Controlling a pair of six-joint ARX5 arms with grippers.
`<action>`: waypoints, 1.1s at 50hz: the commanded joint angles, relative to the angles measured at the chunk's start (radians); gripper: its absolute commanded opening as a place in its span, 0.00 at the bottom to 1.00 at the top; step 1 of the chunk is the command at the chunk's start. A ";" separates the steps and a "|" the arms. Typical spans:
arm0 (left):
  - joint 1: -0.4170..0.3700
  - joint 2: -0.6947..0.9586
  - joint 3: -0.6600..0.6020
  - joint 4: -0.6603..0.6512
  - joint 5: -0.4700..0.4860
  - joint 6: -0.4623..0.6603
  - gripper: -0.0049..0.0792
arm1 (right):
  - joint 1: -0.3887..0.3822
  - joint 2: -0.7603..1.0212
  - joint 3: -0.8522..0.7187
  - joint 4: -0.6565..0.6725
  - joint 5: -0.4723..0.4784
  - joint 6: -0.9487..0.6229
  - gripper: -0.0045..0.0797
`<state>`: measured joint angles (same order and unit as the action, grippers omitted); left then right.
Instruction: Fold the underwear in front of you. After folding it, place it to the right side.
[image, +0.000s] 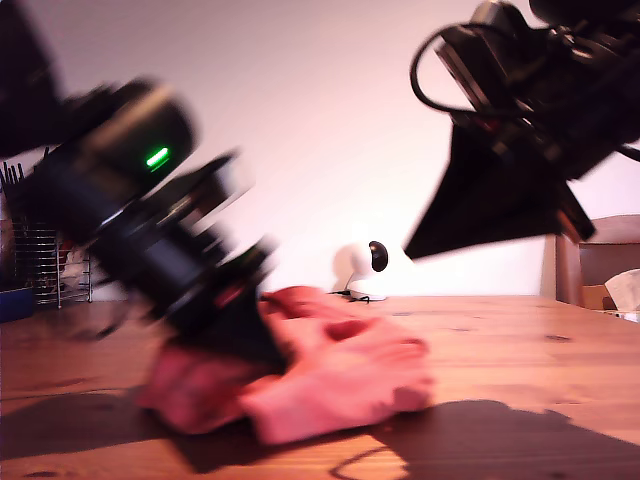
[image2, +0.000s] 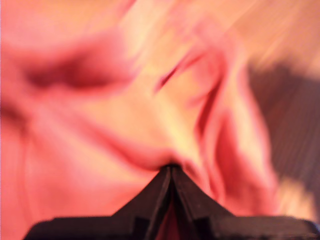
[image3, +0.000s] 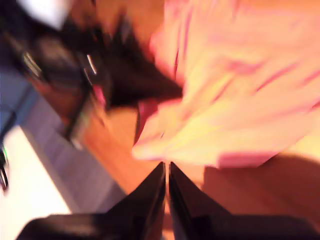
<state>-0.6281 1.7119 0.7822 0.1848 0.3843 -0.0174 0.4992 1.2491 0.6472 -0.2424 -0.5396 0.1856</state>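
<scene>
The underwear (image: 340, 375) is a crumpled coral-red heap on the wooden table (image: 530, 350), left of centre in the exterior view. My first gripper (image: 250, 345) is down on the side of the heap nearer the exterior view's left. Its jaws are shut, with cloth pinched at the tips (image2: 171, 167), and the underwear (image2: 100, 125) fills that wrist view. My second gripper (image: 415, 248) hangs high above the table at the exterior view's upper right. It is shut and empty (image3: 166, 165), and below it lie the underwear (image3: 240, 90) and my first gripper (image3: 150, 87). All frames are motion-blurred.
A small white camera (image: 372, 268) stands on the table behind the cloth. A wire rack (image: 45, 265) sits at the exterior view's left edge. A box with white paper (image: 612, 288) is at the exterior view's right edge.
</scene>
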 joint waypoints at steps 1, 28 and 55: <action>0.000 0.013 0.013 0.006 -0.004 -0.005 0.04 | 0.007 -0.001 0.007 -0.013 -0.002 -0.016 0.04; 0.025 0.007 0.161 -0.228 0.019 0.000 0.04 | 0.090 -0.001 0.007 -0.050 -0.006 -0.051 0.08; 0.145 0.007 0.432 -0.937 -0.007 0.090 0.06 | 0.089 -0.001 0.007 -0.023 0.029 -0.056 0.08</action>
<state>-0.4965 1.7119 1.2102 -0.7235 0.3744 0.0338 0.5842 1.2491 0.6472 -0.2760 -0.5129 0.1326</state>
